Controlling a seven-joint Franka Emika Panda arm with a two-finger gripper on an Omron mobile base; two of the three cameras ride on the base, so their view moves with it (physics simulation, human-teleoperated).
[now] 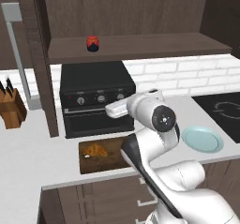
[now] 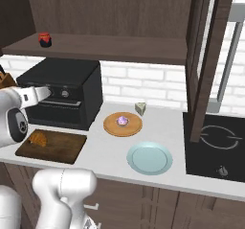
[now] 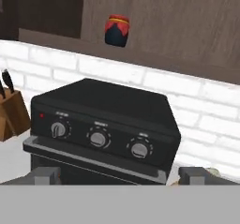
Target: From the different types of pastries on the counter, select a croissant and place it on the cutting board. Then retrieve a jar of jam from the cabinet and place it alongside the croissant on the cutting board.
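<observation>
Your croissant (image 1: 95, 150) lies on the cutting board (image 1: 110, 160), toward its left end as the left base view shows it, close to the small hole near that corner. The board sits flat on the counter (image 1: 28, 153), right in front of the black oven (image 1: 96, 96).

The jam jar (image 1: 93, 43) stands upright on the cabinet (image 1: 140, 47) shelf, above the oven and well apart from the board. From the hand view you see the jar (image 3: 116, 30) near the top, with the oven's 3 knobs below it.

The gripper (image 3: 120, 177) hangs in front of the oven at about the height of its knob panel, facing the oven and the shelf. Its 2 fingertips (image 3: 44, 175) stand wide apart at the bottom of the hand view with nothing between them, so it is released and empty. In the right base view the gripper (image 2: 44, 94) reaches across the oven's front.

To the right of the oven you have a round wooden plate (image 2: 123, 124) carrying the pink-purple pastry (image 2: 123, 121). A pale wedge (image 2: 140, 108) sits just behind that plate, near the brick wall. A pale blue plate (image 2: 150, 158) lies nearer the counter's front edge. A black cooktop (image 2: 217, 145) is set into the counter further right. At the far left, a knife block (image 1: 11, 107) stands on the counter.
</observation>
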